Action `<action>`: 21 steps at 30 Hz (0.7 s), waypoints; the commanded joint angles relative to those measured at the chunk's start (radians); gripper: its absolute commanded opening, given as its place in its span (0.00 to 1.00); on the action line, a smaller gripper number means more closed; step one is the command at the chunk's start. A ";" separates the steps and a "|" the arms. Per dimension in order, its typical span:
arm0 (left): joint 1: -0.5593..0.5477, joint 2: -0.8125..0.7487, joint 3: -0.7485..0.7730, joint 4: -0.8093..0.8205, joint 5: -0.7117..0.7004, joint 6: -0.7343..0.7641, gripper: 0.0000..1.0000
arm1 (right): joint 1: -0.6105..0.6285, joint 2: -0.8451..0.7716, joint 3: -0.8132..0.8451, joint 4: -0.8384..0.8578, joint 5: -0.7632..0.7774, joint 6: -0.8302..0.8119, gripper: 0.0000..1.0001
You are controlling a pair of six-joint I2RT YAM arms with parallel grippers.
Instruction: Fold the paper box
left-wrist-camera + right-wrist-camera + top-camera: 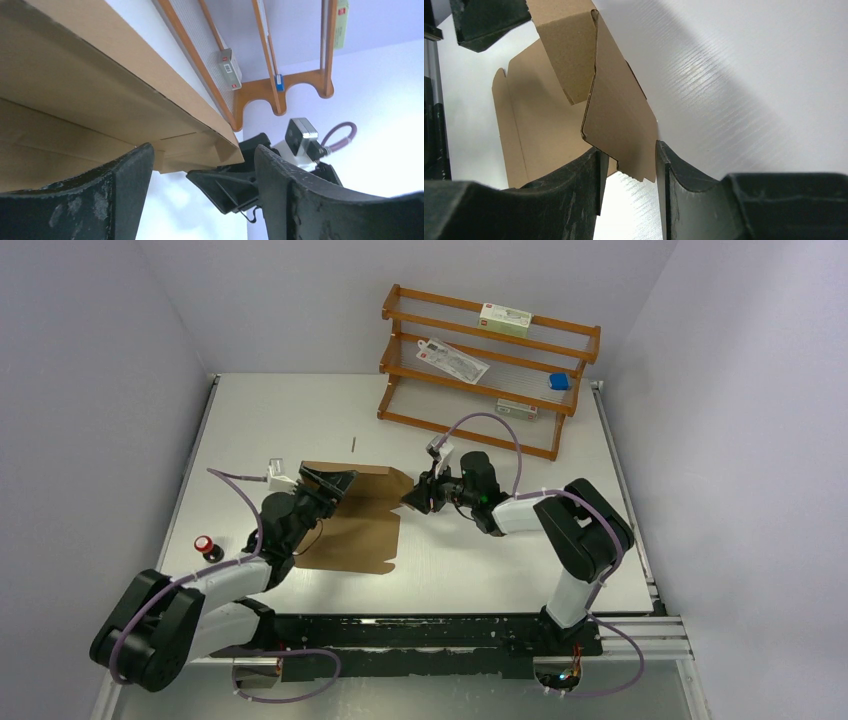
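Furthest left, near the table edge, sits a small red-capped thing, well apart from the work. Next comes the left gripper, at the far left corner of the paper box. Its fingers are spread and I see nothing between them, with the raised back wall of the box just above them in the wrist view.

The box lies in the middle of the table between the two arms. It is a brown sheet, mostly flat, with its far edge folded up and its far right flap standing off the surface.

That flap stands between the right gripper's fingers, which are about half closed either side of it. Its edge looks to touch one finger, but I cannot tell whether it is truly pinched or only propped. Far right, by the back wall, stands a wooden rack with a few small packets on it — no part of this.

What worries me is this:
- **Loose hold:** If the right hold is loose, the flap could slip out and spring flat again.
- **Box shifting:** With the left fingers open, nothing pins the base. A push from the right could slide or lift the whole box rather than bend the crease.
- **Crowding:** The two grippers are near each other at that far edge — a careless move could knock them together or crumple the wall.
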 commanded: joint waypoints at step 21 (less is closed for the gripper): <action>0.065 0.266 0.058 0.312 0.085 -0.118 0.37 | 0.035 -0.042 -0.004 -0.037 0.049 -0.041 0.41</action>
